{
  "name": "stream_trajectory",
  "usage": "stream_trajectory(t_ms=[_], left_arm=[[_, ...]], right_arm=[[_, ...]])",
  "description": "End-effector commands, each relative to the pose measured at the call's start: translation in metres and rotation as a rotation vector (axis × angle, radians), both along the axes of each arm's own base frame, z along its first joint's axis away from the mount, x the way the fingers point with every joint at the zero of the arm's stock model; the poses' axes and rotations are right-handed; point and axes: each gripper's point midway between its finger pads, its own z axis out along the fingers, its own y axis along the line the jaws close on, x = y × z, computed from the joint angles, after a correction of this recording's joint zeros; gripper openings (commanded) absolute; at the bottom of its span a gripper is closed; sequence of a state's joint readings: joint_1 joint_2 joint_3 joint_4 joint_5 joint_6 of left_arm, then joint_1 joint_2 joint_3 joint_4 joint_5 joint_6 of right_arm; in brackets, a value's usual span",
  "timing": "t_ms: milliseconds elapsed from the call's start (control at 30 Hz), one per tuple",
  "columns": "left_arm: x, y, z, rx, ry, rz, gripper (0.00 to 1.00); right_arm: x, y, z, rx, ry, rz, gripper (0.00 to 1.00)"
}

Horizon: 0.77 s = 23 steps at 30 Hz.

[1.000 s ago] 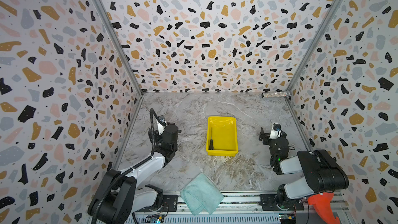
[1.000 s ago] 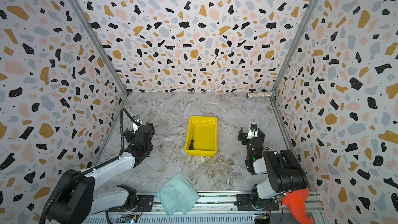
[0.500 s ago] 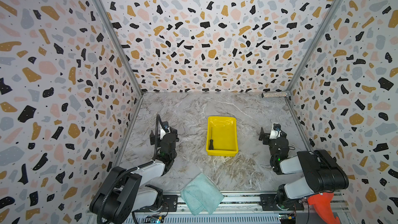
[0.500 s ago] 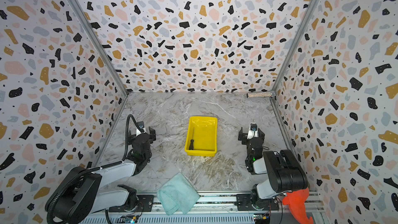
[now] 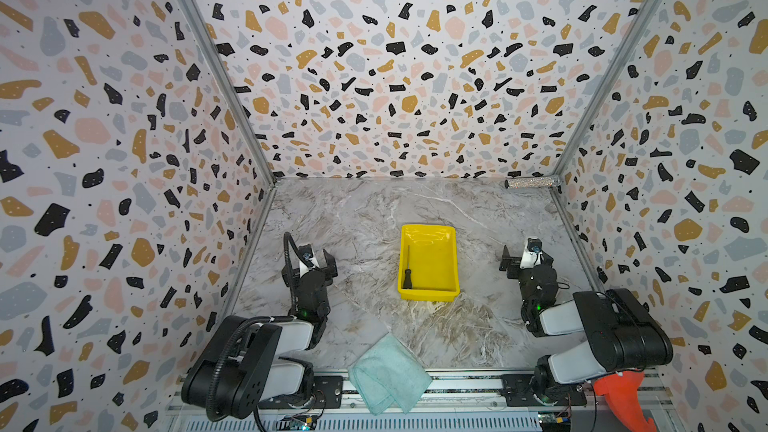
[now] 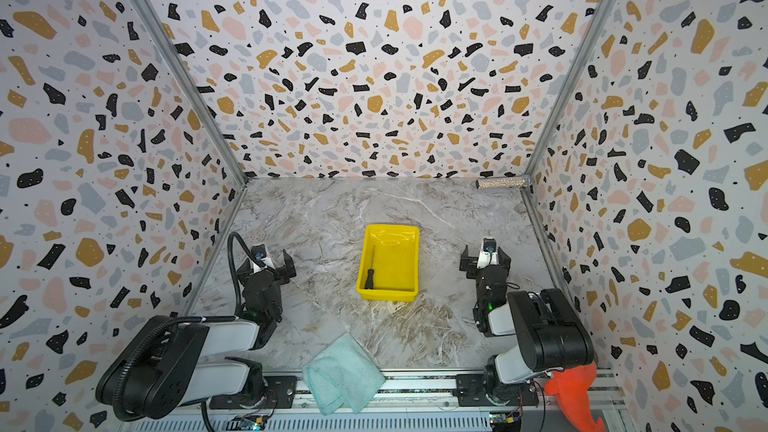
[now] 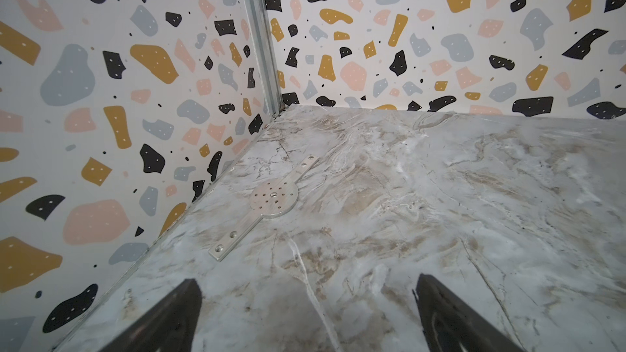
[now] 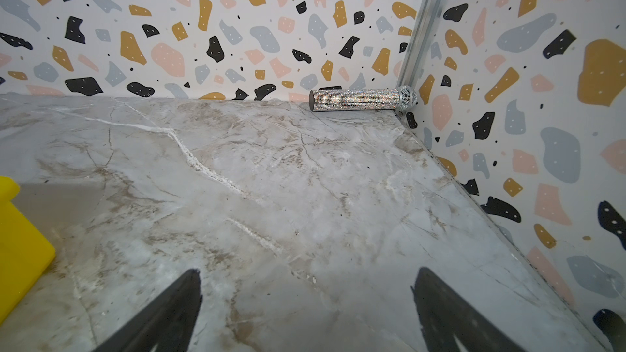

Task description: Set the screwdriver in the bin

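The screwdriver (image 5: pixel 407 268) (image 6: pixel 369 275) lies flat inside the yellow bin (image 5: pixel 428 228) (image 6: pixel 390 228), along its left wall, black handle toward the front. Nothing touches it. My left gripper (image 5: pixel 309 267) (image 6: pixel 266 265) rests low, left of the bin and well apart from it. It is open and empty, with only marble floor between its fingers in the left wrist view (image 7: pixel 306 281). To the right of the bin, my right gripper (image 5: pixel 527 260) (image 6: pixel 485 261) (image 8: pixel 306 271) is also open and empty. A corner of the bin (image 8: pixel 20 231) shows in the right wrist view.
A glittery silver cylinder (image 5: pixel 532 182) (image 8: pixel 359 99) lies against the back wall in the right corner. A folded pale green cloth (image 5: pixel 388 371) hangs over the front edge. A flat metal plate (image 7: pixel 271 198) is fixed to the floor near the left wall. Patterned walls close three sides.
My left arm has folded down and back toward its base, and its gripper has drifted slightly left. The screwdriver, the bin and the right arm have not moved.
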<state>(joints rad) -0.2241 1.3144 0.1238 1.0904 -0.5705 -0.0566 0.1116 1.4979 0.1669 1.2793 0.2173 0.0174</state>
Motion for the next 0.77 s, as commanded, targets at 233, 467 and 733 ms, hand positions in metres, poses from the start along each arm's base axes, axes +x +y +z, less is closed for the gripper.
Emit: stream_trajectory(t_ms=[233,467,733], left_arm=[[0.0009,-0.0027,0.0153,-0.033,-0.086,-0.023,1.0],[0.0006,-0.0027,0.0152,-0.033,-0.087,-0.023,1.0],[0.0006,-0.0024,0.0152,-0.034,-0.087,-0.022,1.0]], right_arm=[[0.0051,-0.0004,0.0118,0.009,-0.04,-0.008,0.99],[0.0052,-0.0007,0.0119,0.008,-0.039,-0.009,0.99],[0.0055,0.0004,0.0114,0.006,-0.037,-0.005,0.99]])
